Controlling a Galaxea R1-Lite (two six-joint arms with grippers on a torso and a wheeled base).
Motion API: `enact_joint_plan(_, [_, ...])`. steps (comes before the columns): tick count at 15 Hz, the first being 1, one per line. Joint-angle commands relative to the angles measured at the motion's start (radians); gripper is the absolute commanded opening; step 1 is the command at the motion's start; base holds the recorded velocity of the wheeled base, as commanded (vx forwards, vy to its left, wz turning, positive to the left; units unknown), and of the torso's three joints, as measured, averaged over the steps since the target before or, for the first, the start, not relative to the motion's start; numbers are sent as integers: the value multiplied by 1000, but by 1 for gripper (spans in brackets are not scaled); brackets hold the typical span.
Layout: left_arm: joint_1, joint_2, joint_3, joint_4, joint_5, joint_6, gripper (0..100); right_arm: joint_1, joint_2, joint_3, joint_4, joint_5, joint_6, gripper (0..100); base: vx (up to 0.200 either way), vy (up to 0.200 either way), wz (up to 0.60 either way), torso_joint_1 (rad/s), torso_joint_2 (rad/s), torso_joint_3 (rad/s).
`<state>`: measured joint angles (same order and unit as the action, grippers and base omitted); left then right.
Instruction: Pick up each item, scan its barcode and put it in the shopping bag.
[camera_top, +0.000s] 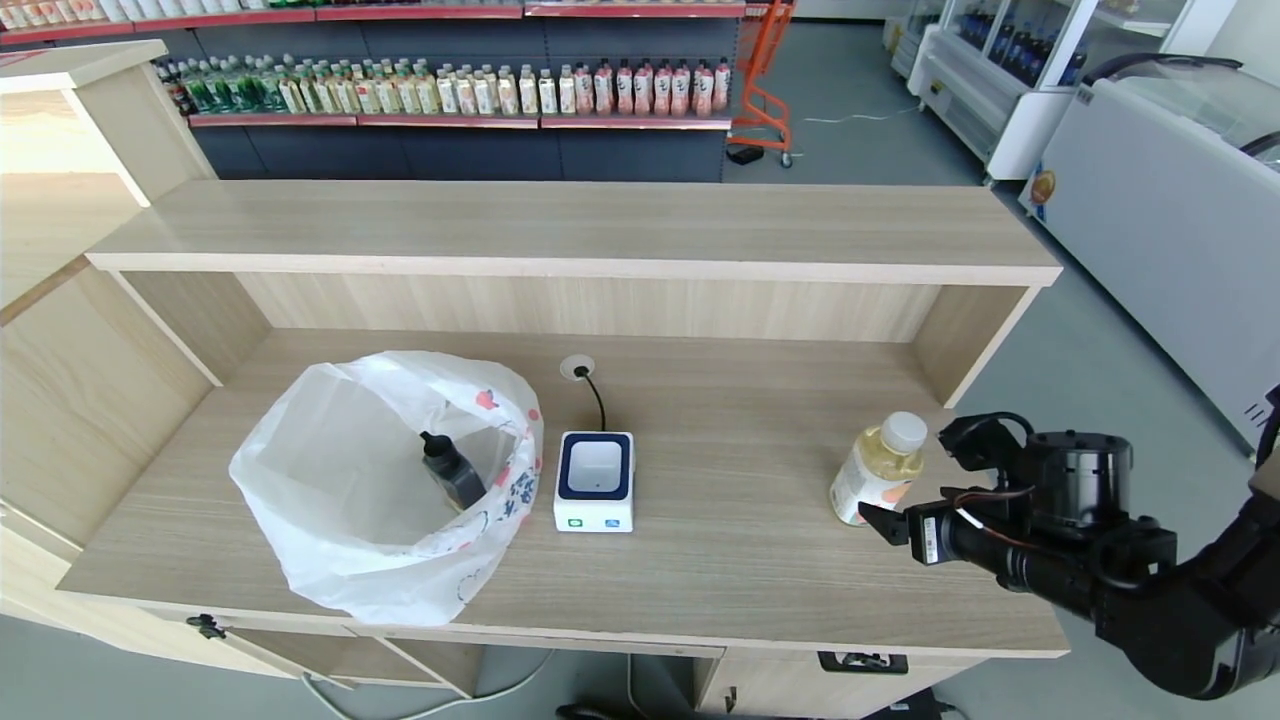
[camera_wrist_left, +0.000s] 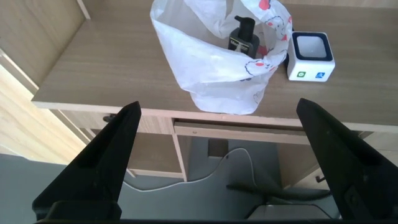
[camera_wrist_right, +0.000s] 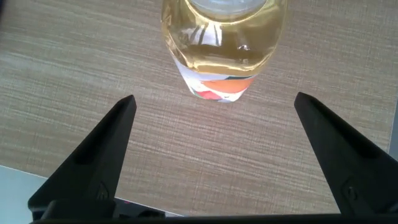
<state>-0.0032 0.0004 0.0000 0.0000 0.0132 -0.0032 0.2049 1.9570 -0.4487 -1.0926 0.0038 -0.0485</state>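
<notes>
A bottle of yellow drink (camera_top: 880, 470) with a white cap stands upright on the right part of the wooden counter (camera_top: 720, 570). My right gripper (camera_top: 925, 480) is open just to its right, neither finger touching it; in the right wrist view the bottle (camera_wrist_right: 224, 50) stands ahead of the gripper (camera_wrist_right: 214, 155). The white shopping bag (camera_top: 380, 490) gapes open at the left, with a dark pump bottle (camera_top: 452, 470) inside. The white barcode scanner (camera_top: 595, 480) sits beside it. My left gripper (camera_wrist_left: 217, 162) hangs open off the counter's front edge, facing the bag (camera_wrist_left: 217, 56).
A raised ledge (camera_top: 570, 225) and side walls enclose the counter's back. The scanner's black cable (camera_top: 597, 400) runs to a grommet behind it. Bare counter lies between scanner and yellow bottle. Store shelves and freezers stand beyond.
</notes>
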Motion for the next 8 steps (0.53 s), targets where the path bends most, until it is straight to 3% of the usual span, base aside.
enact_joint_plan(1, [0,0,0,0,1,0,100,1,46,-11,-27,1,1,100,0,0,0,0,0,0])
enact_joint_plan(8, [0,0,0,0,1,0,100,16,172,-87,-155,5,2,100,0,0,0,0,0,0])
